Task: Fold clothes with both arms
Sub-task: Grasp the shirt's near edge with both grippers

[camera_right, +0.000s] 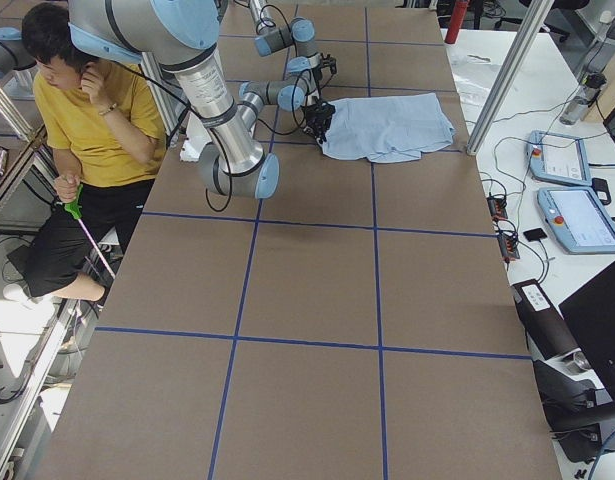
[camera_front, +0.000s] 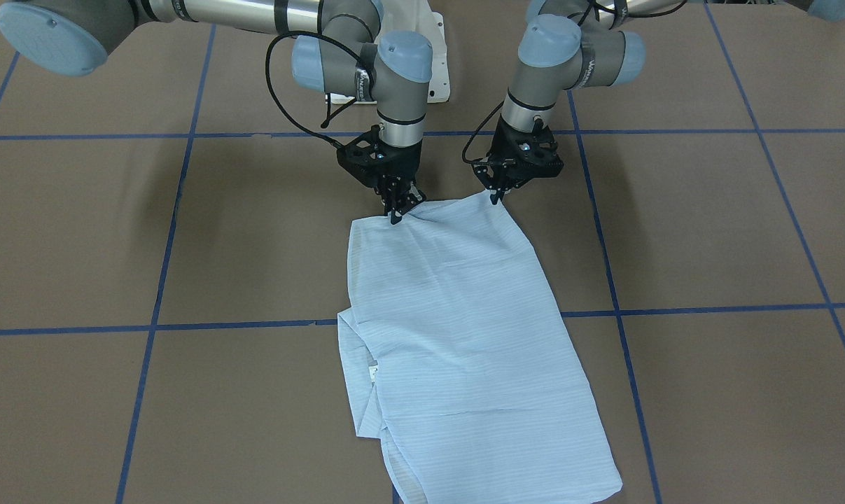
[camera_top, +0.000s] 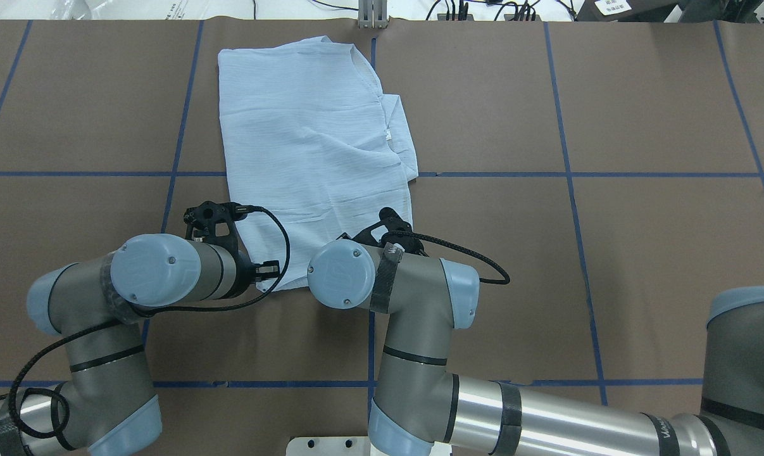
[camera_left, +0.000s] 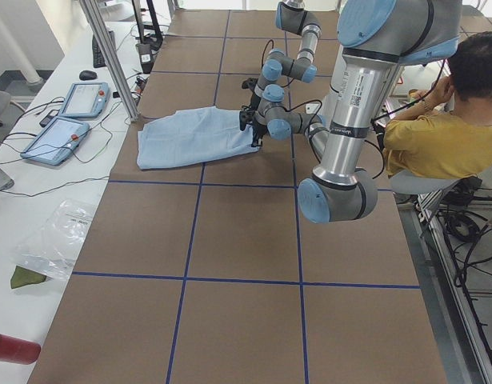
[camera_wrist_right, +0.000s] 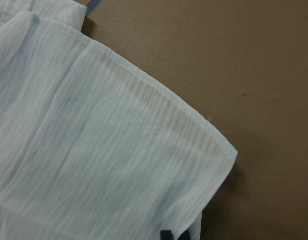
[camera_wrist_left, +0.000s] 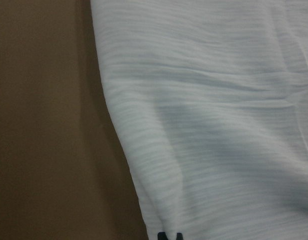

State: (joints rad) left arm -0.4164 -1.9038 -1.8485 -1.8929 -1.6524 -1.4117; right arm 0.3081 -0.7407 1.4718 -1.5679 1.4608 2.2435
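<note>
The left pincer (camera_front: 496, 197) and right pincer (camera_front: 397, 211) each pinch a corner of the shirt (camera_front: 464, 336), which is already narrowed beyond them; crosswise folding seems left.

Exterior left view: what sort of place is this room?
Probably a robotics lab: a wired control tablet, a table gridded in blue tape, and a seated operator at its edge.

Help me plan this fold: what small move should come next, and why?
Probably raise both together: the left tool and right tool each pinch a robot-side corner of the shirt, whose rest lies flat on the table.
</note>
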